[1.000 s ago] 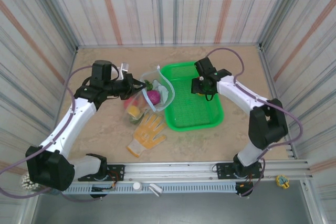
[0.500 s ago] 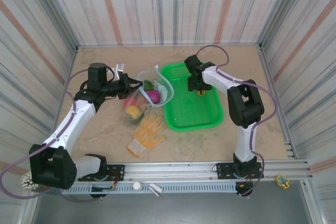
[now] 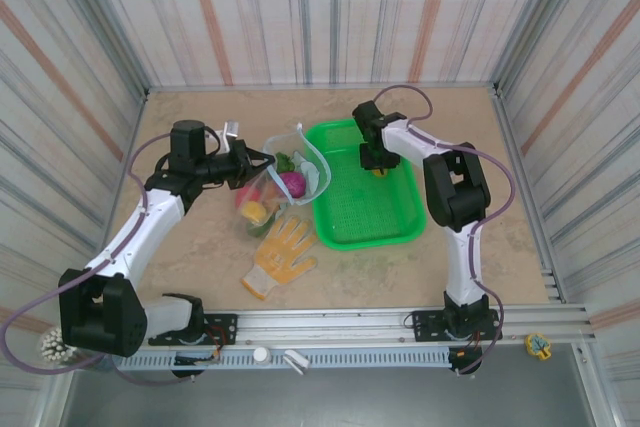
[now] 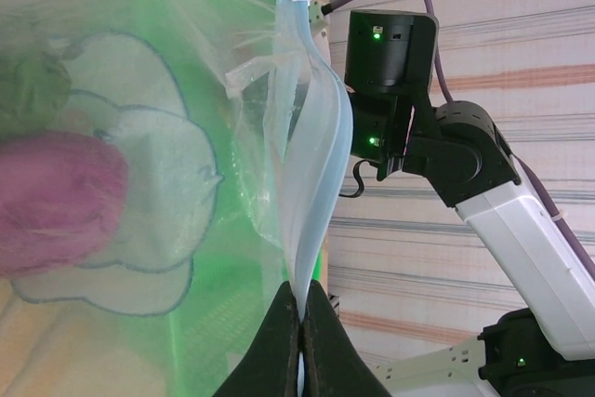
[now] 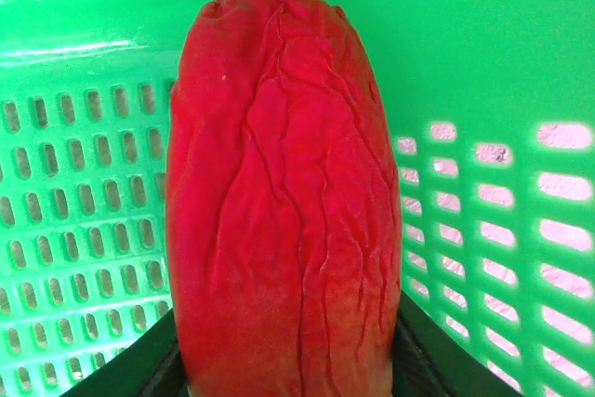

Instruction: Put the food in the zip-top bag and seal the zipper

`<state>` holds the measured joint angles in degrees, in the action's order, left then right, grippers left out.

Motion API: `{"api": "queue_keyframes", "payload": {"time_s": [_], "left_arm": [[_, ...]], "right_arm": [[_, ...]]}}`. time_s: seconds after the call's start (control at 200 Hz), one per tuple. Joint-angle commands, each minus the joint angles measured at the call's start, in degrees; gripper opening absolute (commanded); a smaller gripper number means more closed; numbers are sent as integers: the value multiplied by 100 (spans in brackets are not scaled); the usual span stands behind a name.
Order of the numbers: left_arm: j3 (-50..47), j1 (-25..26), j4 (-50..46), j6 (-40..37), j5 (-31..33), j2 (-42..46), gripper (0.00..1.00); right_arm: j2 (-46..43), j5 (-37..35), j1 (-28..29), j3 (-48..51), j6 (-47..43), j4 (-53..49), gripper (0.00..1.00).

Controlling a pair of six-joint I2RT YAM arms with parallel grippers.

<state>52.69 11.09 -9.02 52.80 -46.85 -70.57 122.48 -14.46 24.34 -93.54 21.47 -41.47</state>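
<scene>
The zip-top bag (image 3: 305,169) lies left of the green basket, its mouth held up. My left gripper (image 3: 262,159) is shut on the pale blue zipper (image 4: 321,165) at the bag's rim, with the fingertips (image 4: 299,299) pinching the strip. Inside the bag I see purple food (image 3: 292,183), a green piece (image 3: 283,161) and a yellow piece (image 3: 255,212). My right gripper (image 3: 378,169) is down in the basket's far part. Its black fingers (image 5: 153,369) press both sides of a wrinkled red food piece (image 5: 284,192).
The bright green mesh basket (image 3: 365,217) stands at the middle right, and its wall (image 5: 483,44) rises close behind the red piece. A yellow-orange work glove (image 3: 280,255) lies in front of the bag. Striped walls enclose the table.
The right arm has swung left and back inside the basket, and its jaws have narrowed onto the red piece. The left gripper still holds the bag rim, barely shifted.
</scene>
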Motion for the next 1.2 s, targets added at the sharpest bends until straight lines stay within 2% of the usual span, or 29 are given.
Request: {"api": "queue_keyframes", "payload": {"time_s": [0.0, 0.24, 0.346, 0.521, 0.701, 0.892, 0.997, 1.192], "left_arm": [[-48, -2, 107, 5, -114, -21, 0], [-20, 36, 67, -67, -96, -7, 0], [291, 296, -524, -459, 208, -4, 0], [629, 441, -1039, -572, 380, -70, 0], [745, 525, -1341, -621, 492, -77, 0], [920, 546, -1602, -676, 642, -80, 0], [1009, 560, -1715, -689, 650, -57, 0], [1057, 565, -1858, -779, 699, 60, 0]], "right_arm": [[-296, 191, 1, 121, 139, 46, 37], [-1566, 643, 3, 954, 356, 453, 32], [-2386, 1272, 25, 1319, 419, 571, 32], [-3813, 1745, 442, 1759, 172, 681, 30], [-4846, 3221, 801, 2170, -54, 1026, 29], [-4568, 3896, 1402, 1960, -362, 696, 27], [-4268, 3175, 1746, 1761, -494, 395, 28], [-3724, 3138, 1879, 1509, -322, 445, 27]]}}
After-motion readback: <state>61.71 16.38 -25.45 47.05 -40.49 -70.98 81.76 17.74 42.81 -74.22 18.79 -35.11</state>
